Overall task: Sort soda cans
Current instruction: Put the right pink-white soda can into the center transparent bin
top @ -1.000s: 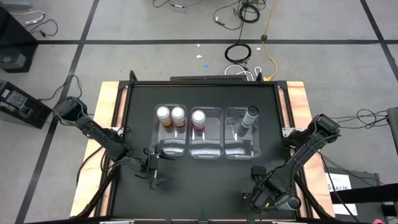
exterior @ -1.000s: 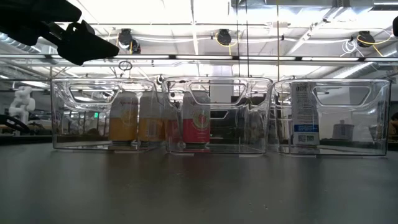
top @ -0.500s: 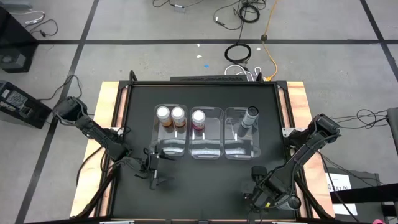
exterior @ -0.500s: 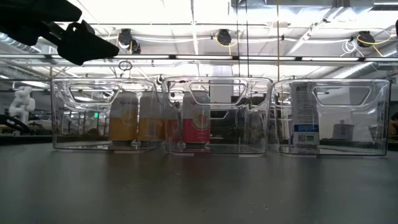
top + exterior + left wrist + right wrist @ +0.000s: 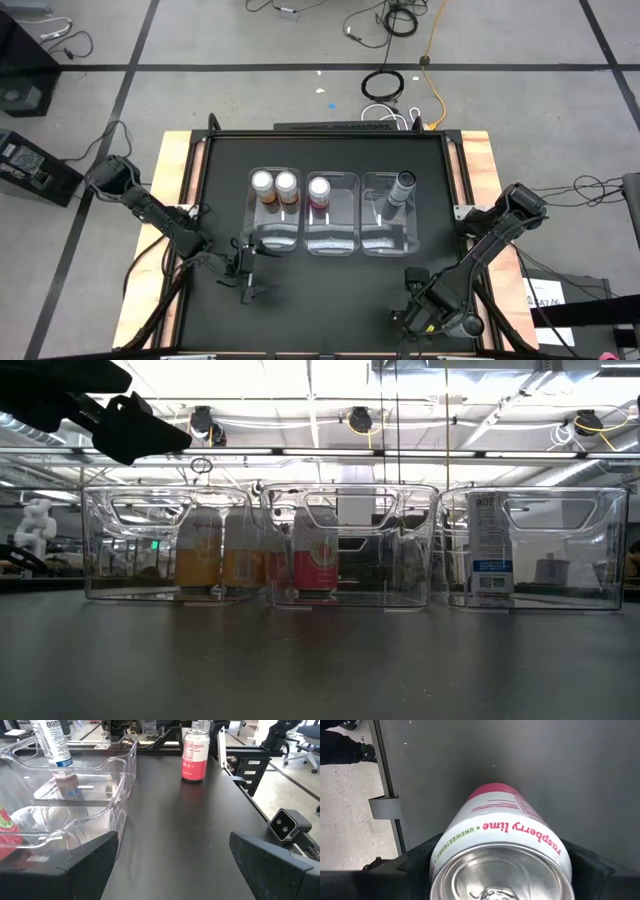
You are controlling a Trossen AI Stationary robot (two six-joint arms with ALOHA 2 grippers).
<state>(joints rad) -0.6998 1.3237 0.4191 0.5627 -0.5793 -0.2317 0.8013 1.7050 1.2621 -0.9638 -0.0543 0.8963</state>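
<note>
Three clear bins [image 5: 332,236] sit in a row. Counting from the left bin [image 5: 275,232]: it holds two orange cans [image 5: 262,184], the middle bin one pink can [image 5: 319,188], the far bin one grey can [image 5: 401,186]. A second pink can [image 5: 194,755] stands outside them.

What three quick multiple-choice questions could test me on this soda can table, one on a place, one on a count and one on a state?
1. Where is the dark grey cylindrical soda can?
A. on the bare tabletop
B. in the right-hand clear plastic bin
C. on the floor

2. How many orange-bodied soda cans stand in the left-hand clear plastic bin?
A. one
B. two
C. three

3. How is the left claw?
A. open and empty
B. shut on a can
C. inside a bin

Answers: B, the high view shows it in that bin; B, two silvery tops sit side by side; A, its fingers stand wide apart over bare table.
</note>
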